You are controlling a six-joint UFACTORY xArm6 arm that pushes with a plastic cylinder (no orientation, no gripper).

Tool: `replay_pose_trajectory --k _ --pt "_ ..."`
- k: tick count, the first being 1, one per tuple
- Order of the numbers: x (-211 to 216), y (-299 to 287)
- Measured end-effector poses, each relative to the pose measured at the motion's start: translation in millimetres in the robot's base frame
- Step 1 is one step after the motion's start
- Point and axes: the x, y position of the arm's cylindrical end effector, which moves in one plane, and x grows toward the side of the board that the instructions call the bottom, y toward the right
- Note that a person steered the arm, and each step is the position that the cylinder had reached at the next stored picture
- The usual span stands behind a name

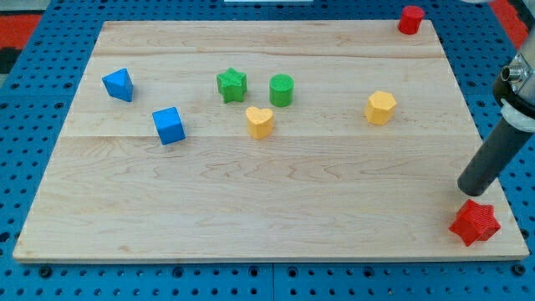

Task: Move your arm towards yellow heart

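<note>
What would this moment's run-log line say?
tip: by red star, view's bottom right | yellow heart: centre, untouched, far left of tip | green blocks above heart

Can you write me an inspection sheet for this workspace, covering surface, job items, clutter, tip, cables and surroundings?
Surface: pale wooden board, flat, on a blue perforated base.
Job's things: yellow heart block near board centre, below the green star block and green cylinder block.
Clutter: yellow hexagonal block right of centre; two blue blocks on the view's left; red star block bottom right; red block top right.
Grippers: none; my tip sits just above the red star block, far right of the heart.
Cables: nothing seen.
Surroundings: red patches beyond the base.
</note>
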Motion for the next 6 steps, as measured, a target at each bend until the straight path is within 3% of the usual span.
replay_pose_trajectory --k 2,3,4,5,6 --pt "-11 0" --pt "-30 -44" --pt "-60 -123" --pt "-75 -239" --pt "-73 -341"
